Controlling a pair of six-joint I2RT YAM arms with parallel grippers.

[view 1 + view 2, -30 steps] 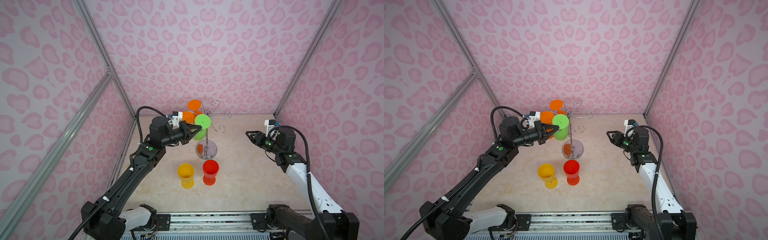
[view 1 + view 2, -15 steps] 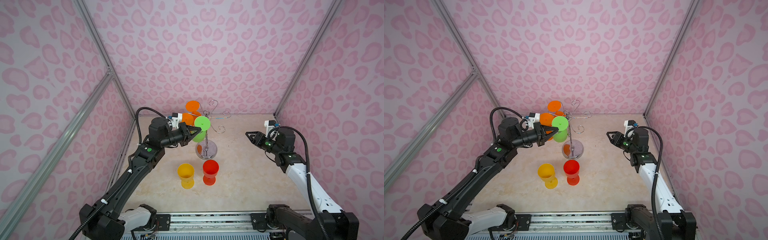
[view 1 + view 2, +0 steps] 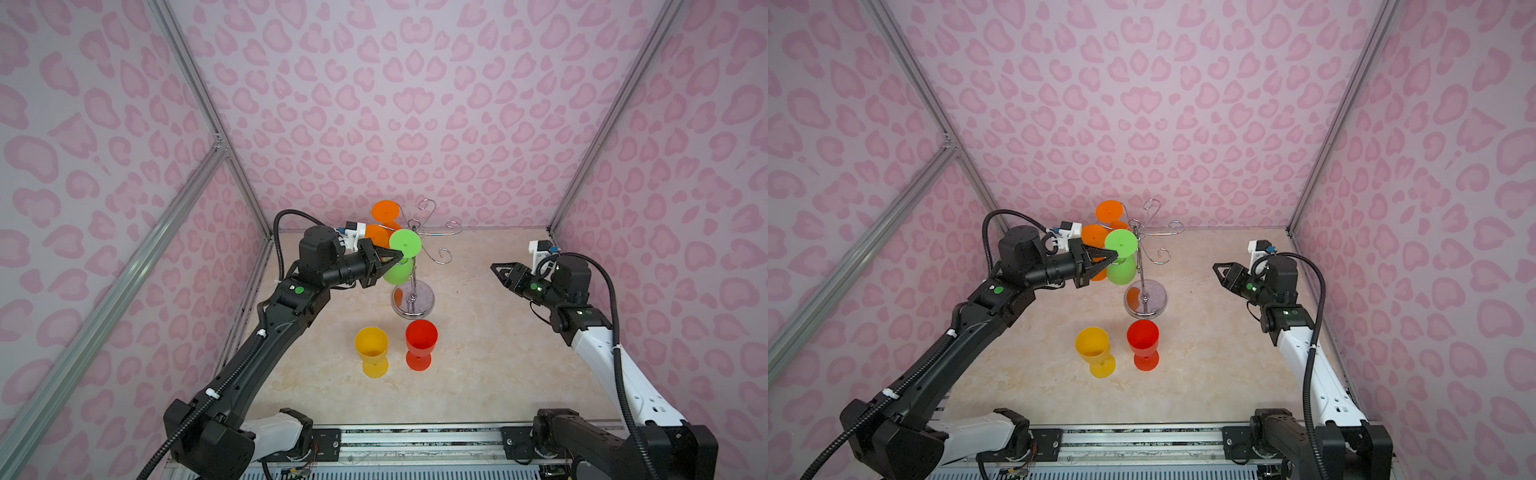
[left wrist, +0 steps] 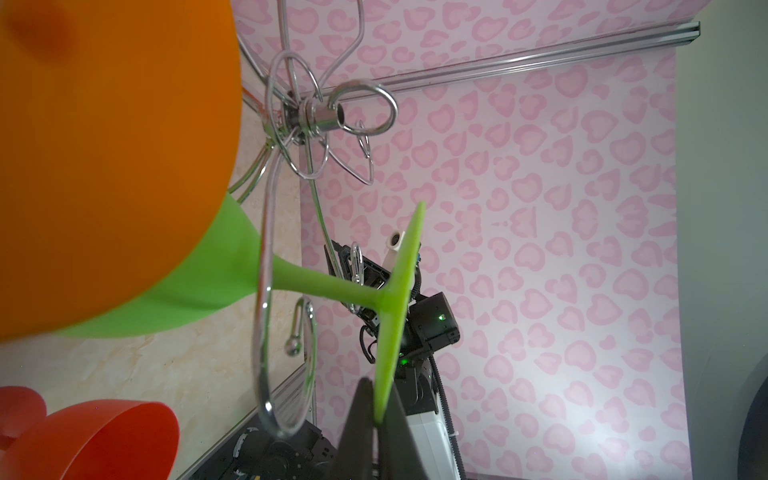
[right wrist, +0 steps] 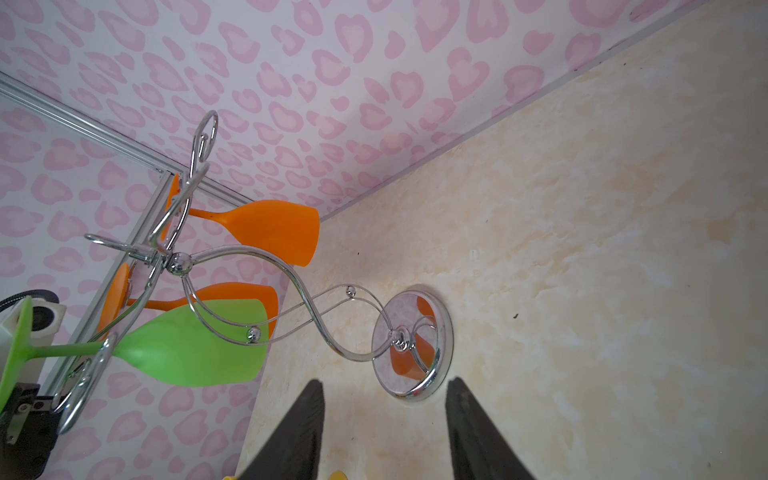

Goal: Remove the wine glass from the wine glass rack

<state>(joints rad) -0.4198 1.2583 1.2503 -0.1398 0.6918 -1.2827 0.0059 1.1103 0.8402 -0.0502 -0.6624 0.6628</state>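
The chrome wine glass rack [image 3: 412,297] stands at the back middle of the table, also seen as the rack [image 4: 316,114] in the left wrist view. A green wine glass [image 3: 398,270] hangs upside down from it. Its stem [image 4: 307,286] lies inside a rack arm's wire loop. My left gripper [image 3: 398,258] is shut on the rim of this glass's flat foot [image 4: 399,299], with the gripper [image 4: 376,419] pinching the foot's edge. My right gripper [image 3: 496,268] hangs open and empty, right of the rack and apart from it. The gripper [image 5: 384,399] faces the rack's base [image 5: 415,340].
Two orange glasses [image 3: 385,211] [image 3: 376,235] hang on the rack behind the green one. A yellow glass [image 3: 371,349] and a red glass [image 3: 421,340] stand upright on the table in front of the rack base. Pink walls close in on three sides.
The left gripper and the green glass have stayed in place. The right arm has stayed still.
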